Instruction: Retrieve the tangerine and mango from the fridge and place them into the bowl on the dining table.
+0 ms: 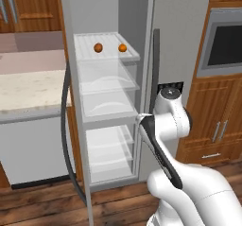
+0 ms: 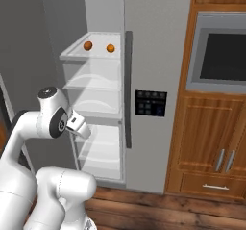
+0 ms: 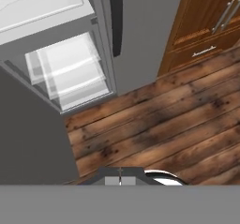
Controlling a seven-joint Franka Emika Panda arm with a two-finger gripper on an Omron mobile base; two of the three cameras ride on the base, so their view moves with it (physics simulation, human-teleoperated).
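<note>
Wooden cabinets [image 1: 215, 121] flank the open fridge [image 1: 111, 102].

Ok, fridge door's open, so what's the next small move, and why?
Probably open the gripper and raise it toward the upper shelf: it is shut and aimed at the floor, while two orange fruits sit untouched there in the fridge.

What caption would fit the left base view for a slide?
Open fridge with two orange fruits on its top shelf, the arm folded in front.
</note>
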